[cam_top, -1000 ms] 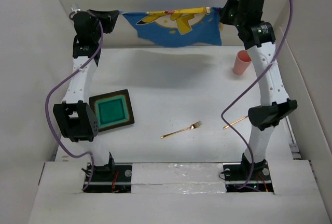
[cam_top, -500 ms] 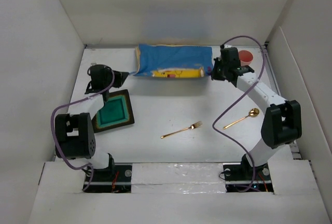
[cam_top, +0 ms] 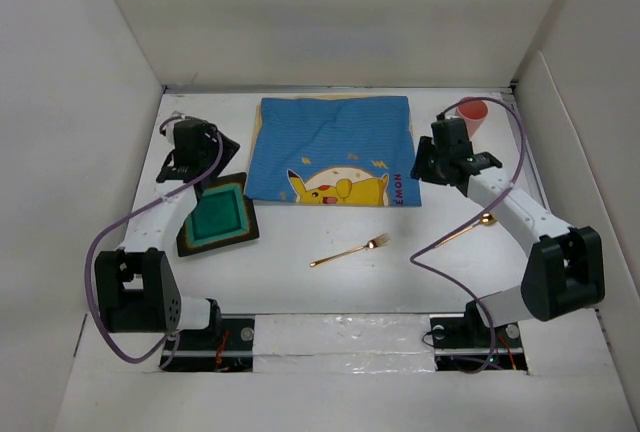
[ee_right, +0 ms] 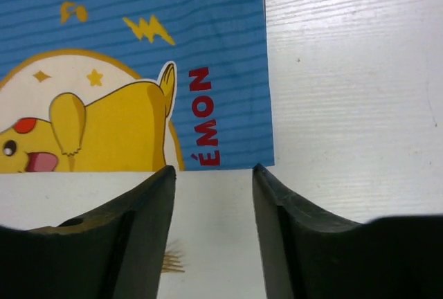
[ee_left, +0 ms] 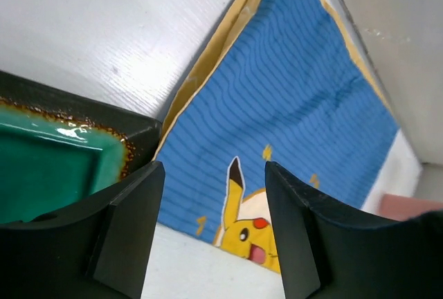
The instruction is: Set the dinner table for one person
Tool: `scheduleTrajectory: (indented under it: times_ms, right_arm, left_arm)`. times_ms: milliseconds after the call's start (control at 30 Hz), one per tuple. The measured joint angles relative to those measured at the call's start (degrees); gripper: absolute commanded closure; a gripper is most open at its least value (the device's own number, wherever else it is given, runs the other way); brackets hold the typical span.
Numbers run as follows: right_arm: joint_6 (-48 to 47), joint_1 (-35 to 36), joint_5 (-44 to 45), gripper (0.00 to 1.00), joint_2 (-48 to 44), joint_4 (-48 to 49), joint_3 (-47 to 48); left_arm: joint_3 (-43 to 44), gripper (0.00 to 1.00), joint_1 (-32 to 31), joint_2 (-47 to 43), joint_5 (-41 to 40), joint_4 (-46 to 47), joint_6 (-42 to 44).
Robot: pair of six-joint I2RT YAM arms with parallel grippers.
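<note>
White panels wall the bench (cam_top: 330,222), which fills the top view. My left hand (ee_left: 213,174) and right hand (ee_right: 213,174) both stand open, holding nothing, at 9 and 3 o'clock of the placemat (cam_top: 333,150), which lies flat at 12 o'clock. Judged step: mat laid, dishes next. My left hand should grip the plate (cam_top: 217,214), at 8 o'clock, by its rim. Count: one placemat, one plate, one fork (cam_top: 350,250) at 6 o'clock, one spoon (cam_top: 470,229), one cup (cam_top: 472,114).
</note>
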Motion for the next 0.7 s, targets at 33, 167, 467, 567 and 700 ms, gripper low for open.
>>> scheduleTrajectory:
  times_ms: [33,167,467,567,700]
  right_arm:
    - [0.48,-0.39,-0.57,0.69,-1.05,-0.07,-0.52]
    - [3.28,-2.67,-3.34,1.00,-1.92,0.28,-2.64]
    - [8.41,-6.12,-9.53,0.50,4.63,0.52,-8.07]
    - [9.90,-6.29,-10.58,0.49,4.79,1.29,-9.01]
    - [11.56,-6.29,-11.28,0.48,5.86,2.95,-9.27]
  left_arm:
    - [1.27,0.44,-0.85,0.00,-1.25,-1.27,2.19]
    - [4.57,0.45,-5.99,0.66,-5.70,-5.40,9.57]
    - [5.49,0.48,-15.28,6.71,-9.03,-9.97,13.55]
    - [0.52,0.48,-15.04,5.38,-9.46,-9.90,11.65]
    - [-4.04,0.47,-14.78,5.14,-9.57,-9.16,7.61]
